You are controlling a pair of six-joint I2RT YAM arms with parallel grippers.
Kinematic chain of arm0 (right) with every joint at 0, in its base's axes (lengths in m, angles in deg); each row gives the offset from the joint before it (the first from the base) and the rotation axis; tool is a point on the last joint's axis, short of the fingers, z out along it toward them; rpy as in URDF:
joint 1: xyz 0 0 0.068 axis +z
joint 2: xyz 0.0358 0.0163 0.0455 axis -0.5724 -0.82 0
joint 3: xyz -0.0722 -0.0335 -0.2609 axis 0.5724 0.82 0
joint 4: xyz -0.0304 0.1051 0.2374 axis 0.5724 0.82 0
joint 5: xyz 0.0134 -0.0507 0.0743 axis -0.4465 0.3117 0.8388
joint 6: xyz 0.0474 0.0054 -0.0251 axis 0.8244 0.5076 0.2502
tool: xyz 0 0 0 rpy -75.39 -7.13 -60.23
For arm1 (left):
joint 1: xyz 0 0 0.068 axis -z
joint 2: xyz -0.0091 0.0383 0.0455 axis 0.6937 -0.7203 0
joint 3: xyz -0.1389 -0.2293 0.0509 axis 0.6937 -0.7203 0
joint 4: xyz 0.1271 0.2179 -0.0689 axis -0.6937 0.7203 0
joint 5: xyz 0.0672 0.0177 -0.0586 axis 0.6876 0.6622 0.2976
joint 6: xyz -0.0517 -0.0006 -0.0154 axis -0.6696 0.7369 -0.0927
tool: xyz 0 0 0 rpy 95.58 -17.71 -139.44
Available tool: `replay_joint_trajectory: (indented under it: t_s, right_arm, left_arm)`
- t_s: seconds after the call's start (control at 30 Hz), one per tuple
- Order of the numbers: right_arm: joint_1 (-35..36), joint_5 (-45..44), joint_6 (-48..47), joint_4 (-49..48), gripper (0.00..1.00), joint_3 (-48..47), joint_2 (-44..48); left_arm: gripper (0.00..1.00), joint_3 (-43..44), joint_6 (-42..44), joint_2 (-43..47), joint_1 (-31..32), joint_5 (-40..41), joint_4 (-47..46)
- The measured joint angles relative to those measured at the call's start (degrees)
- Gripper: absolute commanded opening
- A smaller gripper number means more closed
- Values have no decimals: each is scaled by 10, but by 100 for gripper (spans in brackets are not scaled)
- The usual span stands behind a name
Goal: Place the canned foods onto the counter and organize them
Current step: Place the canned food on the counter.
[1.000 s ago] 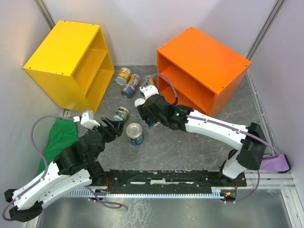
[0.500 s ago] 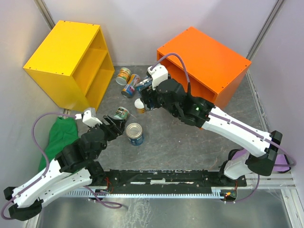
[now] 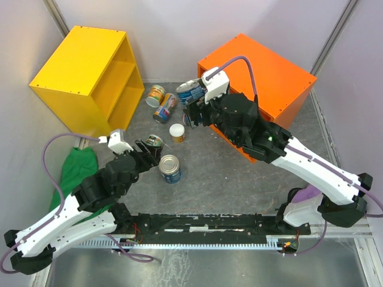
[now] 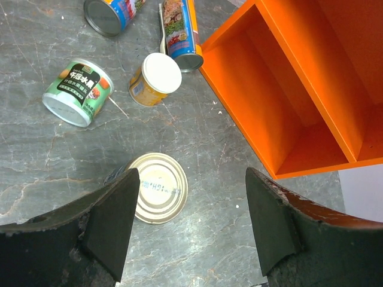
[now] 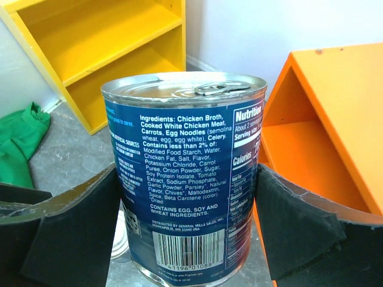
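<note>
Lifted blue tin (image 3: pixel 192 92) off the desk (image 3: pixel 227 173) since earlier, pinched in right tool (image 5: pixel 185 239), up beside counter (image 3: pixel 269 72). Carrying step; needed upright setting atop next. Held left tool (image 4: pixel 190 222) spread.

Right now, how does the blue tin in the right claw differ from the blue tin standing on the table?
The held tin is clamped in the right claw, lifted off the table beside the orange counter; the standing tin sits free in front of the open left claw. The held tin shows a pull-tab lid; the standing tin shows a plain stamped end. Both are wide, blue-labelled and silver-topped.
</note>
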Motion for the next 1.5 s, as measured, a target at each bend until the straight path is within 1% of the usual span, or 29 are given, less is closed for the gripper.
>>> replay_joint_trajectory:
  t_s: [0.37, 0.6, 0.73, 0.87, 1.03, 1.2, 1.5]
  right_arm:
    - [0, -31, -56, -45, 29, 0, 61]
    - [-1, -78, -127, -118, 29, 12, 113]
    - [-14, -99, -167, -163, 28, 26, 134]
    - [-57, -104, -183, -194, 27, 47, 147]
    - [-121, -110, -185, -210, 27, 84, 156]
    - [-162, -109, -183, -227, 27, 121, 155]
    - [-242, -75, -140, -273, 26, 186, 153]
  left_arm:
    - [78, 25, 30, -47, 0, -4, -25]
    - [78, 38, 42, -76, 0, -6, -36]
    - [78, 45, 47, -89, 0, -11, -43]
    - [78, 50, 55, -97, 0, -15, -49]
    - [79, 58, 72, -114, 0, -16, -55]
    - [80, 63, 91, -134, -2, -19, -64]
    - [80, 54, 109, -129, -7, -31, -84]
